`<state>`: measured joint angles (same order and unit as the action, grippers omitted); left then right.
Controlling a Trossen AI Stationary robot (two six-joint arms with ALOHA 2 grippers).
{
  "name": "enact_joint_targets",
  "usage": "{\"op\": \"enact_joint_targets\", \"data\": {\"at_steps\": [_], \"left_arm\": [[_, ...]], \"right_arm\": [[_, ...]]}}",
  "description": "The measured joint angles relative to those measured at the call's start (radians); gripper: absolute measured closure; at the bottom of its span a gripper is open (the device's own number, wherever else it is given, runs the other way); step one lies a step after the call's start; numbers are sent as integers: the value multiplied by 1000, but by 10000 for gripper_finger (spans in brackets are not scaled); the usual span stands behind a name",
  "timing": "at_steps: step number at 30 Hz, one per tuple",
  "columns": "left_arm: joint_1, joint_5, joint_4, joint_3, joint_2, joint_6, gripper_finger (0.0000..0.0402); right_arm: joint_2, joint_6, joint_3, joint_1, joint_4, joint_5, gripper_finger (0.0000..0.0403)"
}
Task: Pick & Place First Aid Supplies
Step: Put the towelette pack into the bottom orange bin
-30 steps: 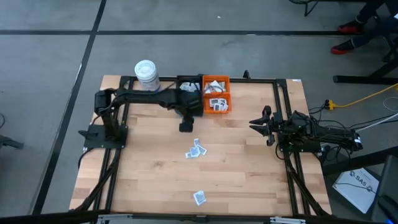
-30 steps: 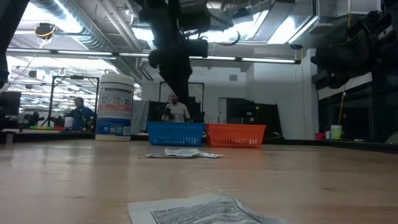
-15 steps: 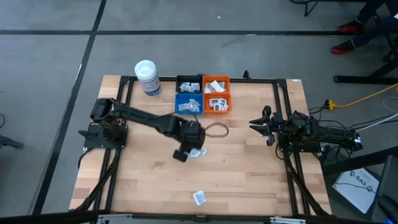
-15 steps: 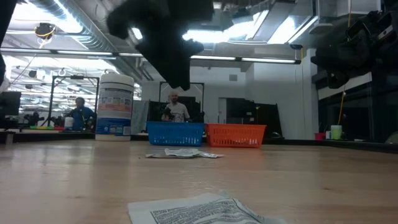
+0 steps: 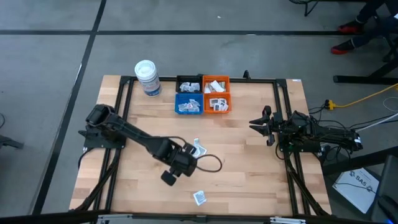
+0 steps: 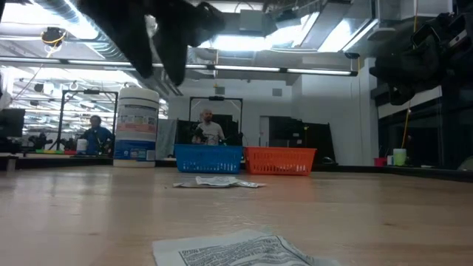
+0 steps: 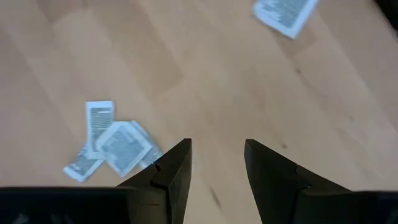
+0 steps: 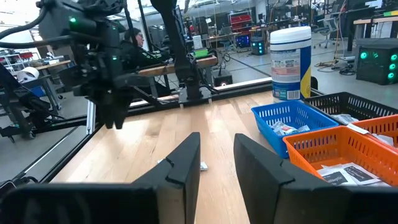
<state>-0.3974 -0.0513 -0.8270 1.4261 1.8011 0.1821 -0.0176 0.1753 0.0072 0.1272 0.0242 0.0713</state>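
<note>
- Small cluster of four overlapping sachets [image 7: 109,142] flat on the table [image 5: 249,162] near mid-board, long axes fanned in differing directions.
- One lone sachet [image 5: 199,198] toward the near edge, lying slightly askew; well apart from the cluster.
- More sachets inside the blue bin [image 5: 188,104], orange bin [image 5: 216,94] and black bin [image 5: 189,83]; count unclear.
- Left gripper [image 7: 217,163] hovering above bare wood between cluster and lone sachet, fingers parted by a narrow gap, nothing between them, touching nothing.
- Right gripper [image 8: 216,155] parked at the table's right side, fingers slightly apart, empty.
- White tub [image 5: 147,76] upright beside the bins.
</note>
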Motion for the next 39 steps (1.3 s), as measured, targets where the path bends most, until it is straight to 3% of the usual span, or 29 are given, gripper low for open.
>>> {"op": "enact_joint_targets", "data": {"at_steps": [10, 28, 39], "left_arm": [[-65, 24, 50, 0, 0, -5, 258], [-194, 19, 455, 0, 153, -91, 258], [-148, 18, 463, 169, 338, -72, 256]], "right_arm": [[0, 0, 0, 0, 0, 0, 303], [0, 0, 0, 0, 0, 0, 303], [0, 0, 0, 0, 0, 0, 303]]}}
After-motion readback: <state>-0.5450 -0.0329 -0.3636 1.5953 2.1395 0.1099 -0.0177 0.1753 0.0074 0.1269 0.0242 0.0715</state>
